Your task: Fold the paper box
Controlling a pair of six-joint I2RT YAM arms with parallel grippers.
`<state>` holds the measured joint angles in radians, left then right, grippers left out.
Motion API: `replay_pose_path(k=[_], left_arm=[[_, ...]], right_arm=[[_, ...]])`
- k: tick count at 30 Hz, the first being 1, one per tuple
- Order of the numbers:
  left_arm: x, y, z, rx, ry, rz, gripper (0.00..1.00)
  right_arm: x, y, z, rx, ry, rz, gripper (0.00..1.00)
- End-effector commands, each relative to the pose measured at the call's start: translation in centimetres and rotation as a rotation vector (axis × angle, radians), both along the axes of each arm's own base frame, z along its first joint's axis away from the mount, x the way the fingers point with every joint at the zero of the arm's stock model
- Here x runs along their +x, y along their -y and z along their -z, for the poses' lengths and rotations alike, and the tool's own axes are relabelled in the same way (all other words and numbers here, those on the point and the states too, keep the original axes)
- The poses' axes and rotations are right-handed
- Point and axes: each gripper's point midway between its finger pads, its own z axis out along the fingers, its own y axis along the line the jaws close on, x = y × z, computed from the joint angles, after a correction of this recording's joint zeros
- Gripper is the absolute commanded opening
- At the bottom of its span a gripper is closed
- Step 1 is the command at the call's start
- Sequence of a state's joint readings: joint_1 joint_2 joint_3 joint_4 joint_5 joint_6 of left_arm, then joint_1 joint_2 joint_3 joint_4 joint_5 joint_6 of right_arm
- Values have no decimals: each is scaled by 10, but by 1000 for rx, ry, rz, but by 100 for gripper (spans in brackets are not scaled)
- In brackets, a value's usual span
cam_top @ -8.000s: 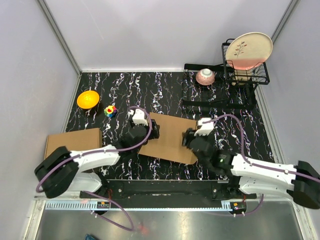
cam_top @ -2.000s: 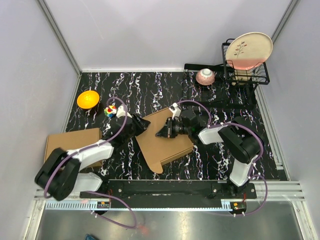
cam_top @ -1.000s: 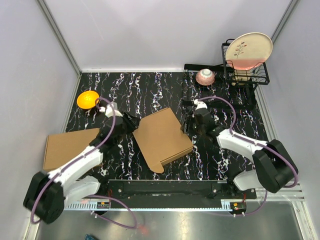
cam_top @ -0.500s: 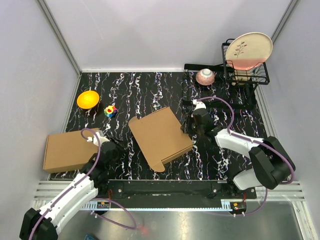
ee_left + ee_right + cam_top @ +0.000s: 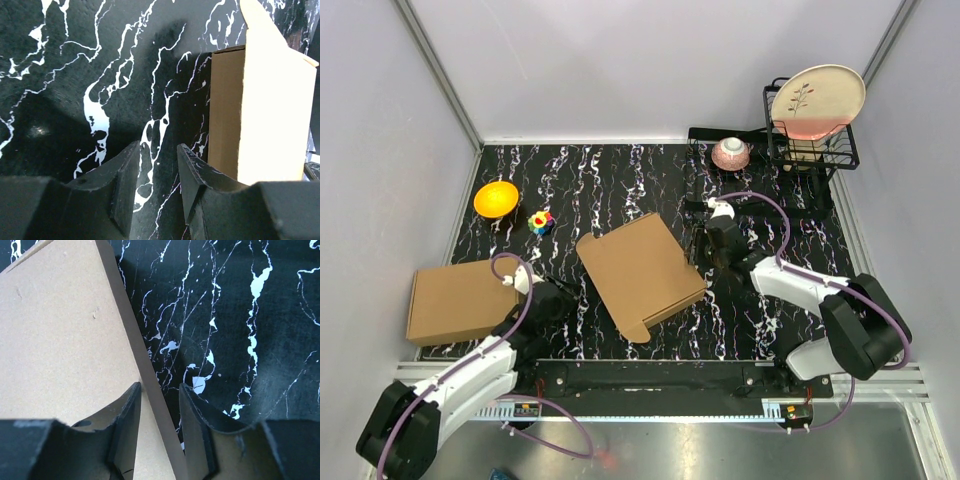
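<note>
Plain carton (image 5: 460,300): laid flat on the tabletop (image 5: 620,180), just left of the left gripper. No flaps are shown, and no part in the task is judged for it.
Orange bowl (image 5: 496,198): set well beyond the left gripper, at the far left, out of the working area.
Coloured toy (image 5: 541,221): placed beyond the left gripper, apart from it and untouched.
Left gripper (image 5: 157,147): held low over bare tabletop with its jaws part-way apart and nothing between them. It is turned toward the box's left side, apparently so that this side can be reached.
Paper box (image 5: 640,272): laid skewed between the two grippers. It is right of the left gripper and apart from it, and directly at the right gripper. A low side wall is shown in the left wrist view and a rounded tab sticking out at the near corner. How far the folding has got cannot be told from above.
Right gripper (image 5: 159,387): jaws part-way apart and set astride the box's right edge. One finger (image 5: 125,420) is over the cardboard and the other over the tabletop. No clamping is seen. The placement is judged suited to pinching or steadying that edge.
Pink bowl (image 5: 731,153): set beyond the right gripper, well apart.
Wire rack (image 5: 840,155): stood far right of the right gripper. A plate (image 5: 817,100) is kept on edge in it by the wires.
</note>
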<state>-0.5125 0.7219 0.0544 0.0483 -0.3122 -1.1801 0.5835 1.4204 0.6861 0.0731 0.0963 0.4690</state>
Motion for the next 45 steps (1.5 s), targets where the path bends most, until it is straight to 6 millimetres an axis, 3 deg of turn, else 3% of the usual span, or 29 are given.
replay_pose_path(k=[1,7,10,15,17,19,23,24,26,29,30,32,33,35,36,37,39,44,45], left_arm=[[-2,1,4,-29,20,0,41],[-4,-2,4,-23,24,-2,41],[-3,-3,0,-17,32,-3,41],[11,-1,-51,-68,222,-10,41],[15,-5,-72,-93,293,-31,41],[16,-4,-83,-109,330,-32,41],[16,12,-83,-129,323,49,42],[16,18,-84,-135,322,77,42],[16,34,-86,-148,315,157,42],[20,55,-101,-184,339,250,42],[25,62,-119,-208,381,274,42],[26,75,-122,-214,371,328,42],[30,82,-139,-229,404,345,43],[29,97,-141,-235,380,399,43],[33,104,-158,-251,412,418,43],[31,112,-158,-255,402,443,43],[33,120,-176,-269,436,458,43],[37,122,-214,-234,504,461,43],[37,116,-209,-198,475,440,43]], right_arm=[[13,2,-19,-30,47,23,41],[17,-5,-12,-31,24,4,38],[17,-5,-21,-1,55,11,38],[6,-24,-52,143,117,-70,37],[-4,-46,-71,262,148,-176,36],[-20,-68,-73,368,110,-294,36],[-35,-87,-44,403,-11,-373,34],[-39,-86,-28,398,-53,-365,34],[-43,-88,-20,412,-71,-376,34],[-50,-85,-1,416,-115,-365,34],[-54,-83,6,413,-129,-360,34],[-58,-80,15,406,-146,-350,34],[-59,-79,17,403,-148,-344,34],[-61,-77,21,396,-154,-337,34],[-62,-75,24,386,-157,-333,34],[-62,-74,25,382,-159,-325,34],[-65,-71,30,366,-166,-319,34],[-65,-66,36,333,-170,-302,34],[-65,-65,37,329,-174,-296,34]])
